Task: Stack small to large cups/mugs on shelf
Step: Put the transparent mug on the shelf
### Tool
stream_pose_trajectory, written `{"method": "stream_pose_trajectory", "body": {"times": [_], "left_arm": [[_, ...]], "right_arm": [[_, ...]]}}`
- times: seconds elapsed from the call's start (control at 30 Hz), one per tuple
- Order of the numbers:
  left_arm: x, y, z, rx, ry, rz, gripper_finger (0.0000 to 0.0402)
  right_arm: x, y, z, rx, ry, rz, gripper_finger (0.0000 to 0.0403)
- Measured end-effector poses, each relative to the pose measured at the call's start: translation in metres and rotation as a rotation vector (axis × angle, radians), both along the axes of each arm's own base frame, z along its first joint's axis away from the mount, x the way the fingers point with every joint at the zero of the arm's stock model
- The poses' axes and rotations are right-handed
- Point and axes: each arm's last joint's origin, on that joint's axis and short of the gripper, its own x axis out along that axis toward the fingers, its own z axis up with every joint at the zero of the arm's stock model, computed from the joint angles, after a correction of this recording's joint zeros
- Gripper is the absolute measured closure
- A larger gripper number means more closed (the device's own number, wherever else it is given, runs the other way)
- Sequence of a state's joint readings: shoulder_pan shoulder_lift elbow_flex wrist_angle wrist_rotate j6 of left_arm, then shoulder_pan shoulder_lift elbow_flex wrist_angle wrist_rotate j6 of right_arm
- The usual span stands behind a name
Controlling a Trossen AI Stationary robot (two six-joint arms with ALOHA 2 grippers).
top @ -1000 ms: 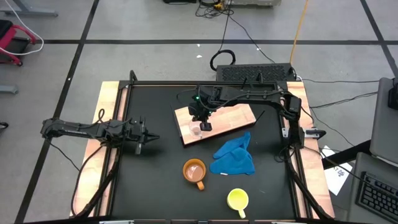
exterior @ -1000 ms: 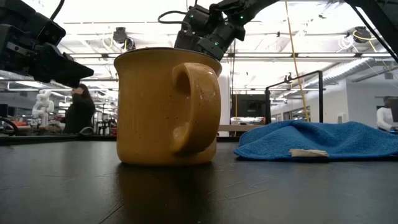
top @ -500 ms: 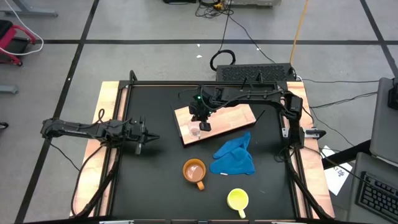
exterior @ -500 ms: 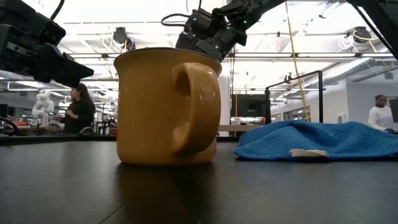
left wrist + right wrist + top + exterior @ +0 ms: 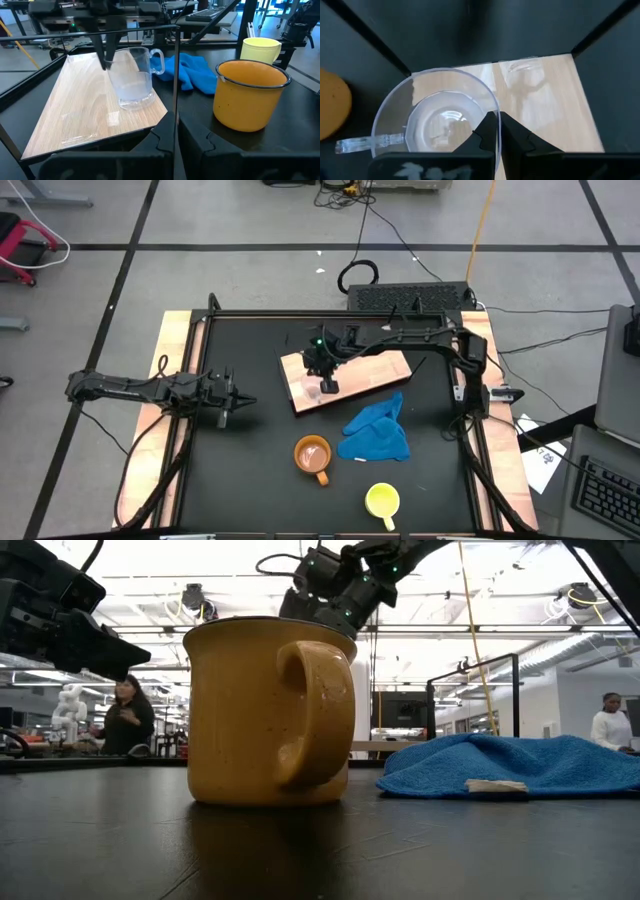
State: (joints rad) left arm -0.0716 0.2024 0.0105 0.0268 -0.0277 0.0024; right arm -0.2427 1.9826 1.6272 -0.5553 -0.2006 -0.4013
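A small clear glass cup (image 5: 132, 82) stands upright on its base near the near-left corner of the light wooden shelf board (image 5: 370, 368). My right gripper (image 5: 497, 132) is above the cup, shut on its rim. The orange mug (image 5: 312, 453) stands on the black table nearer than the board. The yellow mug (image 5: 382, 500) stands near the table's front edge. My left gripper (image 5: 240, 402) is shut and empty, hovering at the table's left, pointing toward the board. My right gripper pinches the glass cup's wall at the rim (image 5: 496, 114), on the side opposite the handle (image 5: 357, 145), one finger inside and one outside. The fingers (image 5: 107, 57) come from above, pointing down. The cup is upright, and its base (image 5: 135, 102) looks set on the board.
A crumpled blue cloth (image 5: 378, 432) lies on the table just right of the orange mug, touching the board's near edge. A black frame rims the tabletop. People show in the room beyond the table in the low view.
My right gripper has shifted slightly above the board, its wrist rising a little in the low view. The glass cup has stayed at the same spot on the board.
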Motion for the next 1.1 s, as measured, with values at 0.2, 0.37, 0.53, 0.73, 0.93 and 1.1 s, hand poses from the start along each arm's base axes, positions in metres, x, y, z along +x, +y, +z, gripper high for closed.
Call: {"method": "stream_pose_trajectory", "body": {"times": [0.2, 0.37, 0.53, 0.73, 0.93, 1.1], "left_arm": [[0.0, 0.0, 0.0, 0.0, 0.0, 0.0, 0.0378], [0.0, 0.0, 0.0, 0.0, 0.0, 0.0, 0.0378], [0.0, 0.0, 0.0, 0.0, 0.001, 0.0, 0.0378], [0.0, 0.0, 0.0, 0.0, 0.0, 0.0, 0.0378], [0.0, 0.0, 0.0, 0.0, 0.0, 0.0, 0.0378], [0.0, 0.0, 0.0, 0.0, 0.0, 0.0, 0.0378]], "right_arm": [[0.002, 0.008, 0.0, -0.046, 0.011, 0.005, 0.0402], [0.002, 0.009, -0.001, -0.062, 0.018, -0.002, 0.0402], [0.002, 0.012, -0.001, -0.066, 0.021, 0.006, 0.0402], [0.003, 0.016, -0.002, -0.07, 0.024, 0.013, 0.0402], [0.005, 0.022, -0.002, -0.076, 0.018, 0.029, 0.0402], [0.005, 0.025, -0.002, -0.076, 0.017, 0.036, 0.0402]]}}
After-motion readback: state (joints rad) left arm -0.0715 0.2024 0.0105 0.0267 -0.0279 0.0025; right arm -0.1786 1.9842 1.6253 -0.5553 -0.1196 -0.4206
